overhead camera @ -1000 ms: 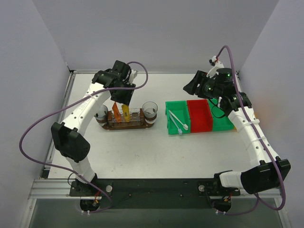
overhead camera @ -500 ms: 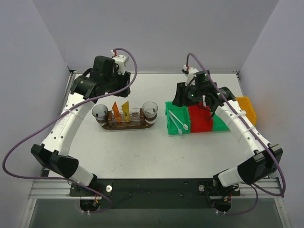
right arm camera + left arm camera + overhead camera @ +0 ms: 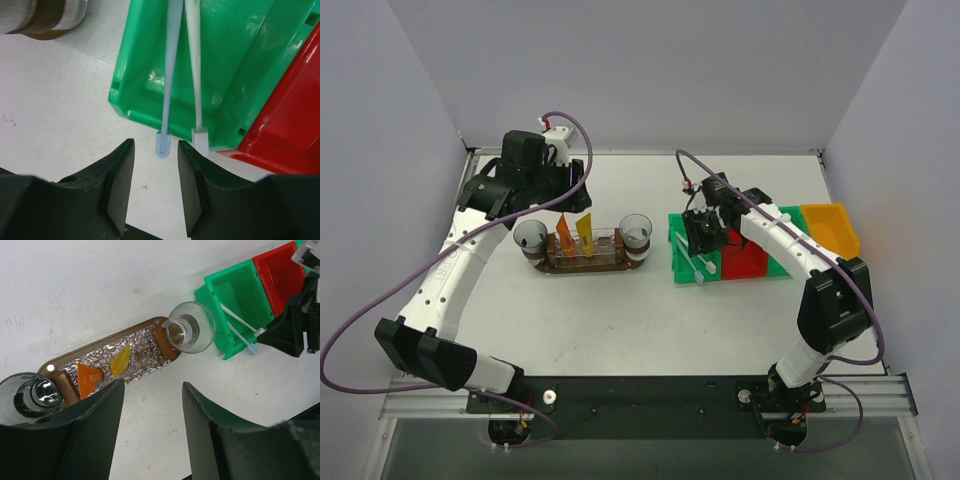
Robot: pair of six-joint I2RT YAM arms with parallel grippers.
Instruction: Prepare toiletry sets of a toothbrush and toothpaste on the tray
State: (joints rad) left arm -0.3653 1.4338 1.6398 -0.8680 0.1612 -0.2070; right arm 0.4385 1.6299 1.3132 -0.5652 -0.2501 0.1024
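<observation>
Two toothpaste tubes [image 3: 573,237] stand on tray [image 3: 584,268]; toothbrushes [image 3: 169,75] lie in green bin [image 3: 142,75].

Matt brown wooden tray [image 3: 56,365] lined with crinkled shiny foil [image 3: 142,347]; green bin [image 3: 240,60] glossy plastic.

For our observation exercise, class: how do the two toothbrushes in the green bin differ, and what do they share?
Colour: the blue toothbrush is pale blue, the white toothbrush plain white. Near end: the blue toothbrush's is rounded, the white toothbrush's squared. Both are slim and lie side by side in the green bin, ends poking over its rim.
</observation>
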